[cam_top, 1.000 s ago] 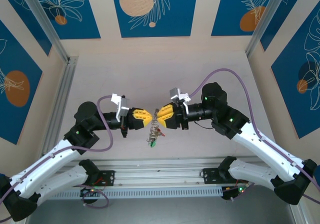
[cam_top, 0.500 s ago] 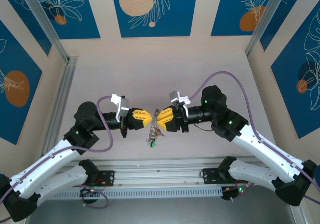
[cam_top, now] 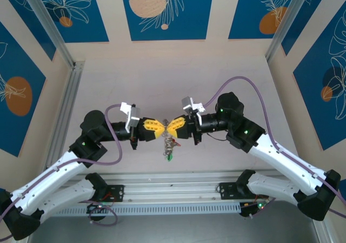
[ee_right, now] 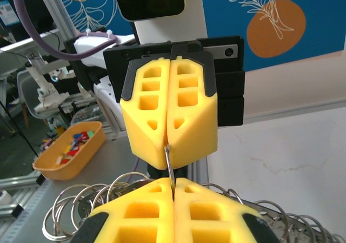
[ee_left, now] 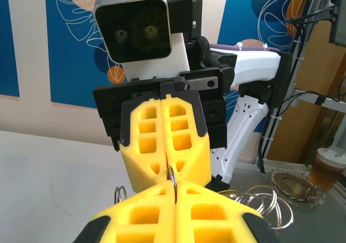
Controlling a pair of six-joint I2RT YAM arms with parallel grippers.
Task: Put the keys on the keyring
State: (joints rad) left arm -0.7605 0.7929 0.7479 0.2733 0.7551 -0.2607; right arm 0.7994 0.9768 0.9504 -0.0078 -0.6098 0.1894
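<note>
Over the middle of the table my left gripper (cam_top: 160,129) and right gripper (cam_top: 171,128) meet tip to tip, both shut on the keyring (cam_top: 167,136), a thin grey metal hoop seen edge-on. In the left wrist view its wire (ee_left: 172,179) is pinched between my left gripper (ee_left: 175,186) and the facing right fingers (ee_left: 184,145). The right wrist view shows the same wire (ee_right: 169,164) running from my right gripper (ee_right: 172,182) up into the left fingers (ee_right: 154,118). Small metal rings (ee_right: 81,205) fringe the hoop. The keys (cam_top: 169,148) dangle below it, a green one (cam_top: 170,157) lowest.
An aluminium rail (cam_top: 173,181) runs along the near table edge, with a frame post (cam_top: 65,102) on the left. Off the table stand an orange bin (ee_right: 70,151) of coloured bits and a cup of drink (ee_left: 327,170).
My right gripper has shut on the keyring and shifted slightly left toward the left gripper. The dangling keys have swung a little to the right. The left gripper has stayed shut.
</note>
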